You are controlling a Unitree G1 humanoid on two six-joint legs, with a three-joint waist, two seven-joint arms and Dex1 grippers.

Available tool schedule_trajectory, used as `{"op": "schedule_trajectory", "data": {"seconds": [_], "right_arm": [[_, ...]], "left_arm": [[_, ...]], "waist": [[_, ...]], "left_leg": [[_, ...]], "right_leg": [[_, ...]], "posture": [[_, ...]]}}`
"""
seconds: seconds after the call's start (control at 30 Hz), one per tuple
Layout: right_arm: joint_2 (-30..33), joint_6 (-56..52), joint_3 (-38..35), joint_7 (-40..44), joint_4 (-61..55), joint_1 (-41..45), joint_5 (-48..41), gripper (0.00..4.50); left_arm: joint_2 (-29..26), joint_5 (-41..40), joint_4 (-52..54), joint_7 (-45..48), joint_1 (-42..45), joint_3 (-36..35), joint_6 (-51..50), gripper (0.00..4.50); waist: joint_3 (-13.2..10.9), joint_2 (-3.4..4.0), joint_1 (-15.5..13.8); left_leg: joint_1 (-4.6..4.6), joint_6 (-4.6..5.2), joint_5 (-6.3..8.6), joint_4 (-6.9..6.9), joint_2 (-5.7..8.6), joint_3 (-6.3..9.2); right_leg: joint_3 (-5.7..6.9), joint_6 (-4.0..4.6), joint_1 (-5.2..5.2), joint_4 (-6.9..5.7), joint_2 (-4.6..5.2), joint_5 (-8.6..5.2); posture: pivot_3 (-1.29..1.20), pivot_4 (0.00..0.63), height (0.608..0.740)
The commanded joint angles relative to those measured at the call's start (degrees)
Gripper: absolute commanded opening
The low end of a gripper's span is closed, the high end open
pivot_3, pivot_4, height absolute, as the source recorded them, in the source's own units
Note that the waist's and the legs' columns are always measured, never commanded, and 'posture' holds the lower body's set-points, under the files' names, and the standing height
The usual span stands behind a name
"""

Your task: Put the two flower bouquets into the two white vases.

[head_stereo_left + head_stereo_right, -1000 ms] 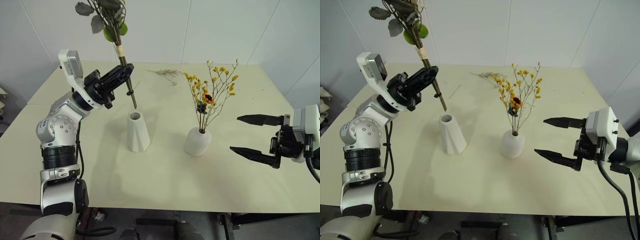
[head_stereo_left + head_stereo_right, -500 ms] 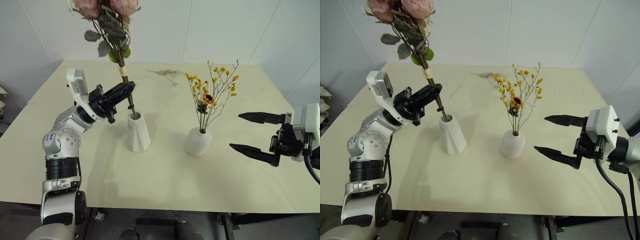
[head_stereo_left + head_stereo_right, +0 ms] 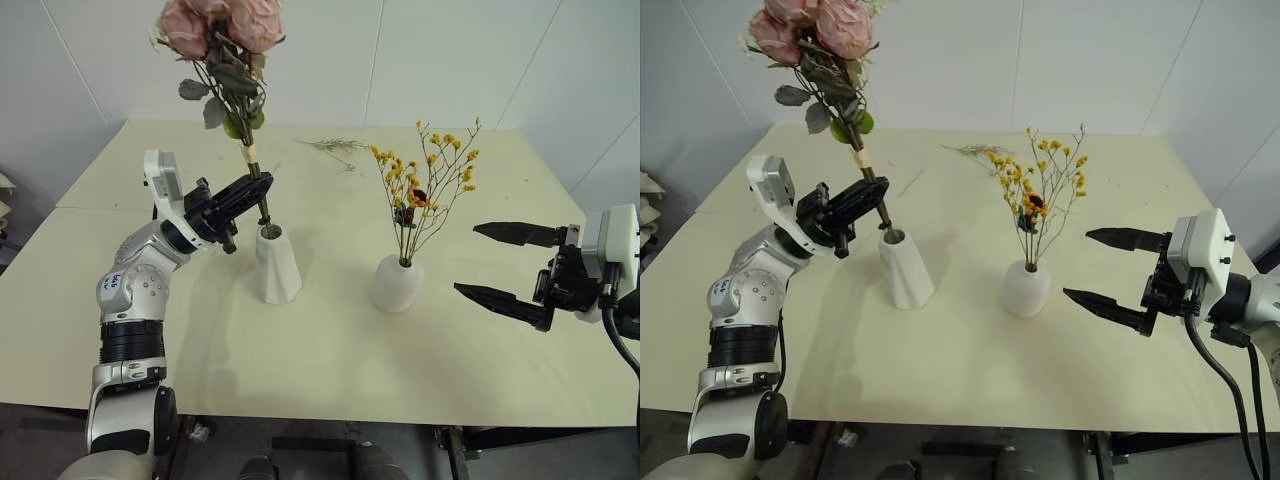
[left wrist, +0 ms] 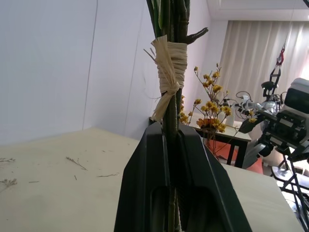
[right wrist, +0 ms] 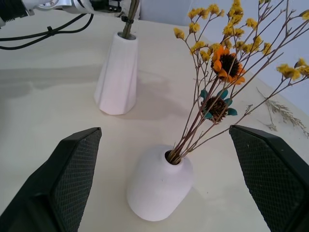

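My left gripper [image 3: 258, 189] is shut on the stems of the pink rose bouquet [image 3: 222, 30], just under its raffia tie [image 4: 170, 67]. The stem ends sit inside the mouth of the tall twisted white vase [image 3: 275, 265] at the table's middle left. The blooms lean up and to the left. The thin-stemmed bouquet with yellow blossoms and an orange bloom [image 3: 425, 185] stands in the short rounded white vase [image 3: 396, 283]. My right gripper [image 3: 505, 267] hangs open to the right of that vase, nothing between its fingers [image 5: 63, 179].
Loose dried sprigs [image 3: 332, 147] lie on the cream table [image 3: 330, 350] at the back centre. White walls stand behind the table. The table's front edge runs below both vases.
My left gripper has come down with the rose bouquet; its stem ends, which hung above the tall vase, now sit in its mouth. The right gripper has stayed put.
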State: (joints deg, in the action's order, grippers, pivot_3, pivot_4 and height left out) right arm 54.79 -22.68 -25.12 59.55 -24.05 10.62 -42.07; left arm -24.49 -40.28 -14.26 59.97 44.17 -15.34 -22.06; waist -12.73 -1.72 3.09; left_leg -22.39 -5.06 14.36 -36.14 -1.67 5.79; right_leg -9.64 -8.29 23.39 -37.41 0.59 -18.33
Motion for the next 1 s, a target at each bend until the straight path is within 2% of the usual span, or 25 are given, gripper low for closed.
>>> {"op": "schedule_trajectory", "data": {"seconds": [0.03, 0.27, 0.4, 0.43, 0.63, 0.77, 1.0], "right_arm": [[-0.4, -0.2, -0.4, -1.0, -1.8, 0.9, -1.1, 4.5], [-0.8, -0.1, -0.1, -1.6, -1.9, 1.2, -1.0, 4.5], [-1.3, 0.1, 0.3, -1.7, -1.7, 1.3, -0.8, 4.5], [-1.4, 0.2, 0.5, -1.7, -1.6, 1.4, -0.7, 4.5], [-1.3, 0.8, 1.5, -0.8, 0.4, 2.1, -0.1, 4.5], [0.0, 1.0, 1.8, 1.0, 3.0, 3.9, 0.5, 4.5], [2.2, 2.9, 1.8, 6.2, 9.5, 5.7, 3.0, 4.5]], "left_arm": [[0.0, 0.5, 0.8, -0.5, -0.4, 0.3, 0.7, 0.9], [-2.2, 2.9, 0.7, 1.0, -0.4, 0.1, 5.1, 3.03], [-6.4, 4.0, 1.8, 4.0, -2.0, 0.6, 5.7, 4.3], [-8.5, 4.4, 2.2, 5.4, -2.9, 0.9, 5.1, 4.46], [-18.0, 8.8, -1.3, 12.7, -5.5, 2.6, 7.9, 4.46], [-22.5, 8.2, -2.5, 16.9, -4.5, 2.0, 6.6, 4.46], [-25.1, 6.7, 0.4, 19.5, -5.2, 1.3, 4.4, 4.46]], "waist": [[0.0, 0.0, 0.0], [0.0, 0.0, 0.0], [0.0, 0.0, 0.1], [0.0, 0.0, 0.2], [0.0, 0.0, 0.2], [0.0, 0.0, 0.0], [0.0, 0.0, 0.1]], "left_leg": [[0.0, 0.0, 0.0, 0.0, 0.0, 0.0], [0.0, 0.0, 0.0, 0.01, 0.0, 0.0], [0.01, 0.0, 0.0, 0.02, 0.0, 0.0], [0.01, 0.0, 0.0, 0.03, 0.0, -0.01], [0.02, 0.0, 0.0, 0.07, -0.01, -0.01], [0.01, 0.0, 0.0, 0.07, -0.01, -0.01], [0.0, 0.02, 0.02, 0.17, -0.04, -0.01]], "right_leg": [[0.0, 0.0, 0.0, 0.0, 0.0, 0.0], [0.0, 0.0, 0.0, 0.0, 0.0, 0.0], [0.0, 0.0, 0.0, 0.01, 0.0, 0.0], [0.0, 0.0, 0.0, 0.0, 0.0, 0.0], [-0.01, 0.05, 0.01, 0.02, 0.0, -0.03], [0.0, 0.06, 0.0, 0.07, 0.0, -0.03], [0.03, 0.1, 0.02, 0.11, 0.01, -0.07]], "posture": [[0.0, 0.15, 0.74], [0.0, 0.15, 0.74], [0.0, 0.15, 0.74], [0.0, 0.15, 0.74], [0.0, 0.15, 0.74], [0.0, 0.15, 0.74], [0.0, 0.15, 0.74]]}}
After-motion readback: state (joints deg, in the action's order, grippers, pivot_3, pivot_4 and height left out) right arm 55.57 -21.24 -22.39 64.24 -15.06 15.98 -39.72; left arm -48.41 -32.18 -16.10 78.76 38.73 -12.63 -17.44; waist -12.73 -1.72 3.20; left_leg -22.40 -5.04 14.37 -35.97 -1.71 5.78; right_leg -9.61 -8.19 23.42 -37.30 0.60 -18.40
